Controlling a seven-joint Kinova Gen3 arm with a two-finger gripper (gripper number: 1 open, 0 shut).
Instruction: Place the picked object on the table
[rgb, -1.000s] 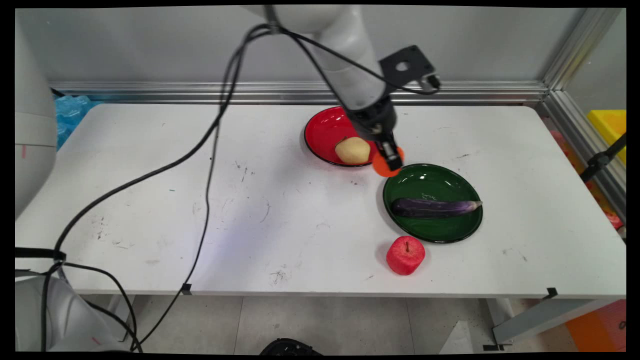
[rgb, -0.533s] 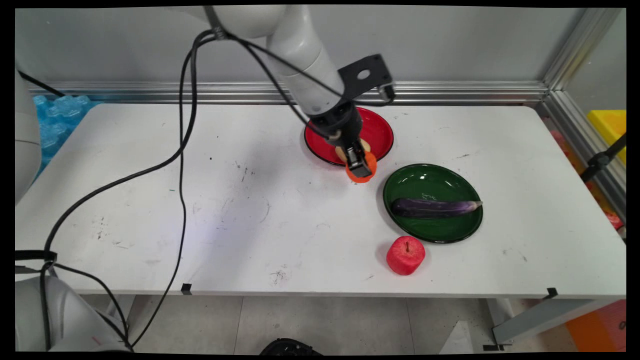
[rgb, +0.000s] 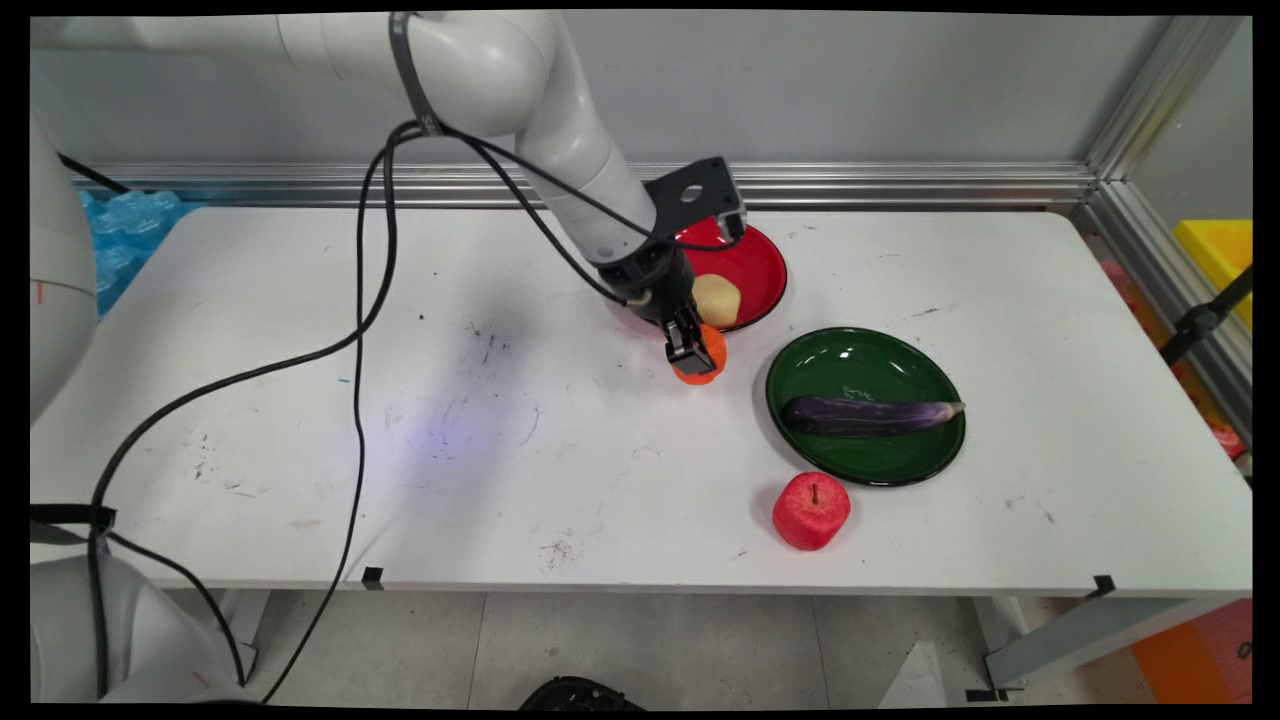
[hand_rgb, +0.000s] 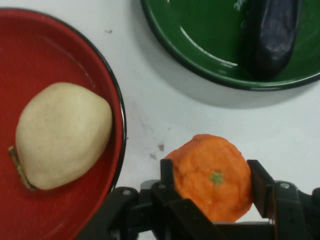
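My pincer (rgb: 690, 352) is clamped on an orange (rgb: 702, 358), one finger (hand_rgb: 169, 176) pressed to each side of it, jaws closed only as far as the fruit's width allows. In the hand view the orange (hand_rgb: 212, 183) sits squarely between my fingers, its little green stem scar facing the camera, the black linkage crowding the bottom edge beneath it.

The orange is over bare white table (rgb: 560, 450), just off the near rim of the red plate (rgb: 755, 262); whether it touches the tabletop or hangs just above it, I cannot tell. On the red plate lies a pale yellowish pear-like fruit (rgb: 716, 299), just beyond my pincer and a touch to the right; up close the pale fruit (hand_rgb: 62, 135) shows a short stem at one end and rests inside the plate's black-edged rim (hand_rgb: 118, 95).

To the right of the orange sits the green plate (rgb: 880, 362), apart from it, with a strip of bare table between. A purple eggplant (rgb: 868, 414) lies lengthwise across that plate; the hand view catches only its dark end (hand_rgb: 275, 30). Nearer still, just off the green plate's near edge, stands a red apple (rgb: 811, 510), well away from my pincer.
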